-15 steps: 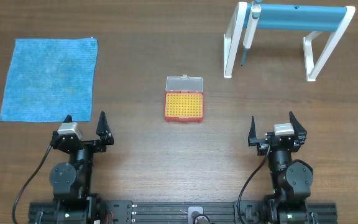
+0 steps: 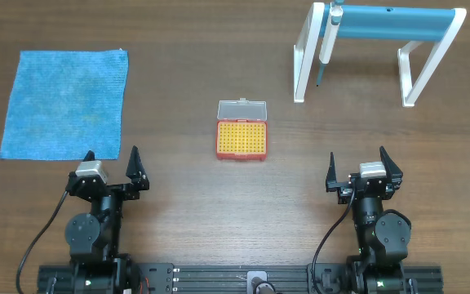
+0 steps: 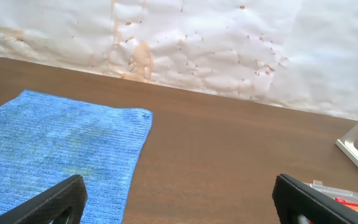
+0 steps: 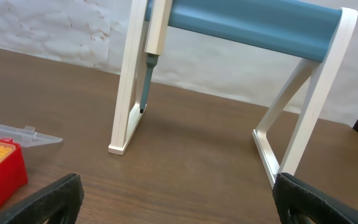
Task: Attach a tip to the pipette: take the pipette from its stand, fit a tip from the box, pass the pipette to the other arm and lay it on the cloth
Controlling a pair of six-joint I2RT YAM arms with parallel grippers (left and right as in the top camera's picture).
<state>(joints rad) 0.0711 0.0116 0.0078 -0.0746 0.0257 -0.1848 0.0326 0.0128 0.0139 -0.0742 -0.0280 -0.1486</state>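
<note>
On the worktop (image 2: 178, 196) nothing had changed: the left end effector (image 2: 111, 153) and the right end effector (image 2: 357, 153) sat near their bases with fingers apart, and the pipette (image 2: 326, 45) hung in its stand (image 2: 390, 22), so I judged the task not begun.

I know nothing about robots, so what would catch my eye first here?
A bright blue cloth lies at far left, and a red tip box of yellow tips sits in the middle. At far right, a white stand with a blue bar holds the hanging pipette.
</note>
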